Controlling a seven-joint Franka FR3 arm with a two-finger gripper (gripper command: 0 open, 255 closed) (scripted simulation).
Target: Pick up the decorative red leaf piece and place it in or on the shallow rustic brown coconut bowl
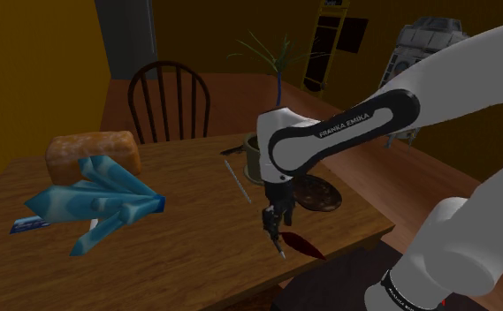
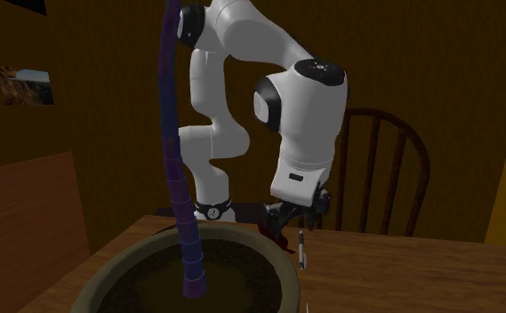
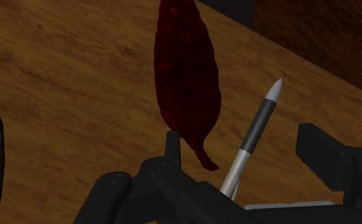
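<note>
On the shoulder view's far left of the wooden counter: a brown loaf, with a heap of shiny blue shards just in front of it. Not part of the job, and well apart from the rest.

Nearer the middle: a plant pot with a thin, tall plant in it.

Next, the black hand, low over the counter near its front edge, pointing down. In the wrist view, fingers wide apart, clamped on nothing.

Right by the hand: the dark red leaf, lying flat on the counter. Not lifted. Up close in the wrist view, thin tip just beside one finger, not squeezed. Also between the fingers: a silver and black pen, lying next to the leaf.

Last, the shallow brown bowl, near the leaf but apart from it, a bit further back on the counter. No leaf in it.

So, by the look of it, hardly started: lined up for the grab and no more. Left to do: close on the leaf and not the pen, lift it, carry it the short way to the bowl, and let go.
</note>
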